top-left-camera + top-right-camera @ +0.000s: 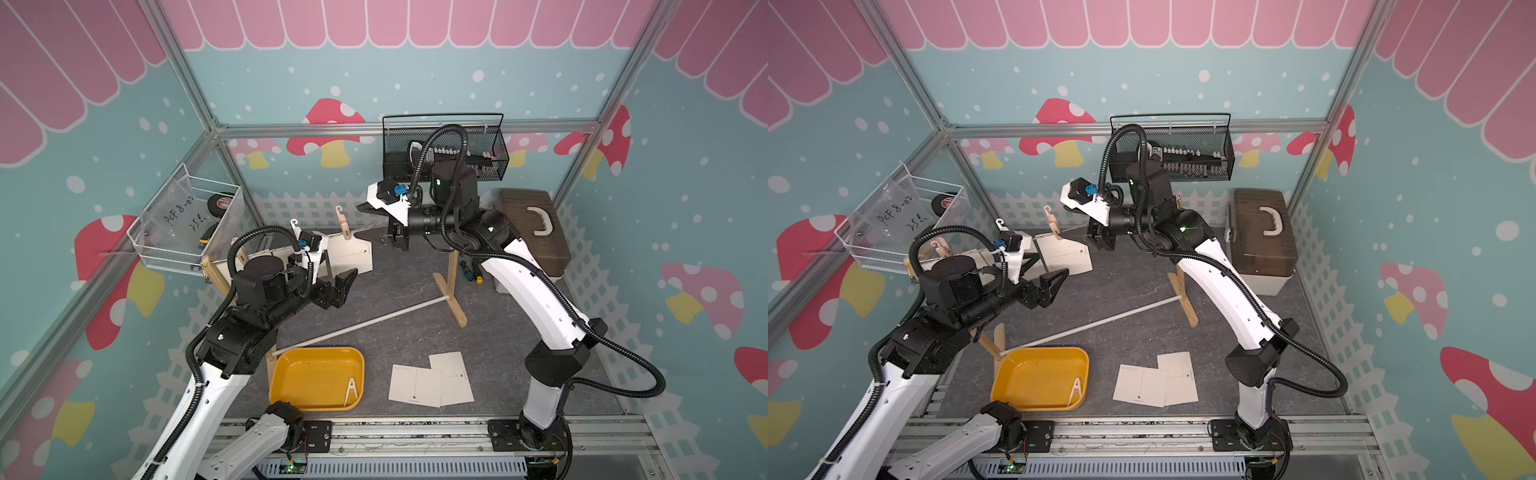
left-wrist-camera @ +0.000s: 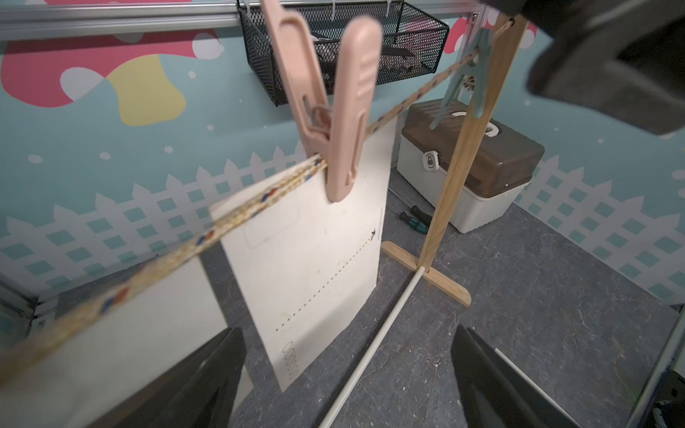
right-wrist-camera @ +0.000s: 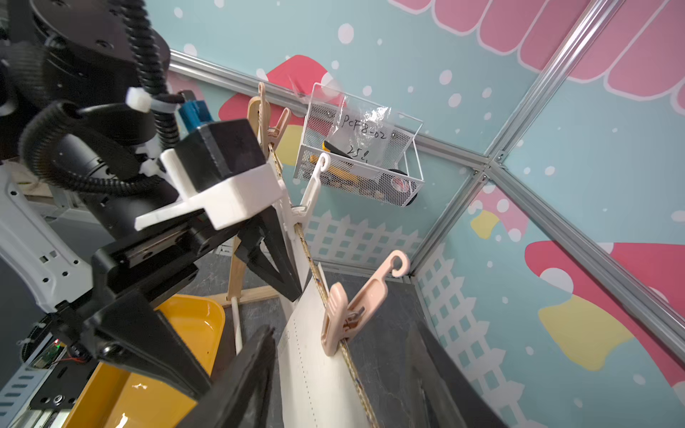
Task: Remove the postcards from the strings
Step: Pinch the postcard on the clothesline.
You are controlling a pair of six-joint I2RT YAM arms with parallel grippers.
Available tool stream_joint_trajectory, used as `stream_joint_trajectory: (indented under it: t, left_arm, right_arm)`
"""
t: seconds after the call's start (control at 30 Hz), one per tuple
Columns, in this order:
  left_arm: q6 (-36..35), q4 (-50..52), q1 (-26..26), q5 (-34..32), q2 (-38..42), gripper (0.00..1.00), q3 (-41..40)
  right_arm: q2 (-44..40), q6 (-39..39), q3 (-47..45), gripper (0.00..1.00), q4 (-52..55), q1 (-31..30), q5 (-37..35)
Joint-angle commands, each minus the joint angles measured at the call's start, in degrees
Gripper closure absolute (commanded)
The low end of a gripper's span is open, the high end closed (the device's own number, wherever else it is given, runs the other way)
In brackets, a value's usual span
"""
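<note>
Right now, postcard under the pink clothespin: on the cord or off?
On. The pink clothespin pinches the postcard against the cord; the card hangs freely below.

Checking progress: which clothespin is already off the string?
The white clothespin lying in the yellow tray; the others, like the pink clothespin, are clipped on the string.

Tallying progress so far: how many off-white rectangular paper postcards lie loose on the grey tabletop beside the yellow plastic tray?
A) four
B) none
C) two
C: in both top views, two overlapping off-white postcards lie flat on the grey tabletop beside the yellow tray.
</note>
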State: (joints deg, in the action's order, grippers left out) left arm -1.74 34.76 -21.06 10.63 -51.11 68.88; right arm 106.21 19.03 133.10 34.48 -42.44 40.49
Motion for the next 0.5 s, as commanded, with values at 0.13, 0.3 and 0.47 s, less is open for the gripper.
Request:
stream_joint_trajectory:
  t: [0.13,0.3,0.47]
  left_arm:
    - [0.59,-3.79,3.72,4.07,-0.95,0.09,-2.81]
    - [0.29,-5.42,5.53,4.47,-1.01,0.09,-4.07]
    - [-0.28,-6.63,6.31,7.95,-0.81,0.09,-5.22]
  right_arm:
    - [2.16,4.0,5.98,0.38,5.36,-0.11,4.68]
    - [4.84,3.85,7.31,0.37,5.72,-0.04,5.95]
    - [7.64,3.56,10.9,0.37,7.57,0.15,7.81]
